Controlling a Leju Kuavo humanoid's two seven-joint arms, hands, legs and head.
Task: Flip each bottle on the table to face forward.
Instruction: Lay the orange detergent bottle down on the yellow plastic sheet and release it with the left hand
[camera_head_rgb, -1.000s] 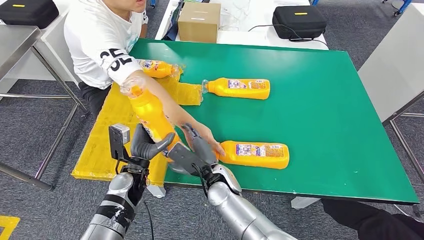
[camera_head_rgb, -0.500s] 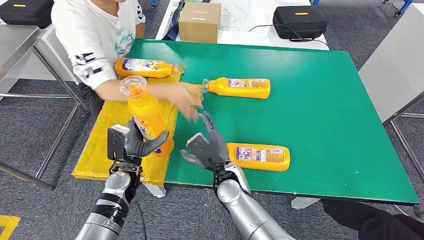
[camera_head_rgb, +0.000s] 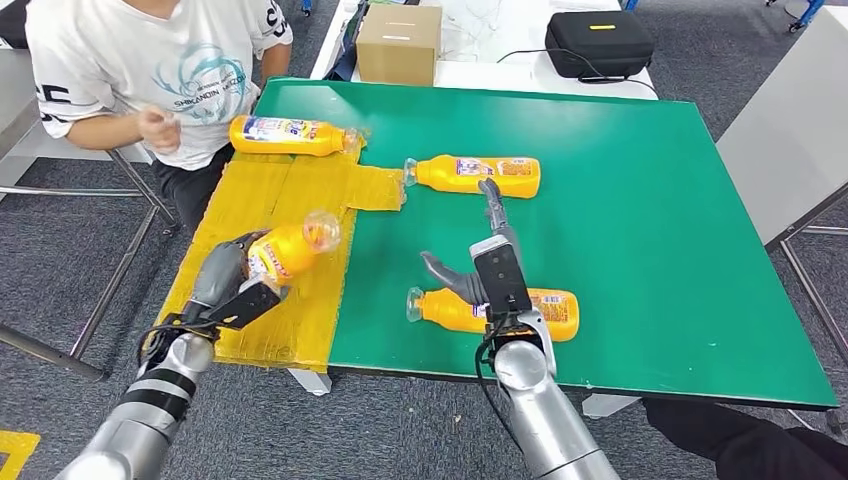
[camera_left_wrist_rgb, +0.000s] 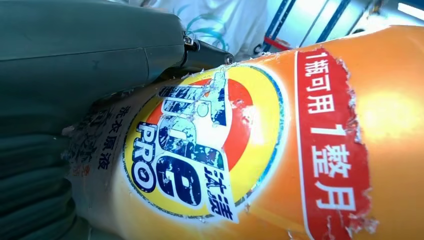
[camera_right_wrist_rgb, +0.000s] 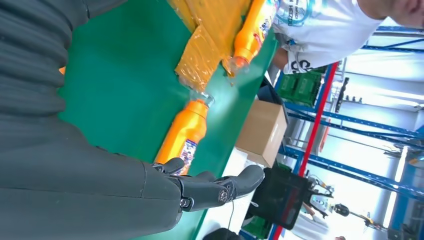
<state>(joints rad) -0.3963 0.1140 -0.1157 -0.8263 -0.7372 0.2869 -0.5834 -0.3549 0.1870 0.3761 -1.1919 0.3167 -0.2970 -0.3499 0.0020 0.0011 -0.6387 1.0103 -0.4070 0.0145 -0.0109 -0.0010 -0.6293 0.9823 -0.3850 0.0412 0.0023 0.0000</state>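
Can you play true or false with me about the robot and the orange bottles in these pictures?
1. The robot's left hand holds an orange bottle. True.
2. The right hand is squeezing a bottle. False: it is open, above the nearest lying bottle, holding nothing.
3. The table is red. False: it is green, with a yellow mat on its left part.
4. A cardboard box sits beyond the table's far edge. True.
5. The bottle beside the person stands upright. False: that bottle lies on its side.
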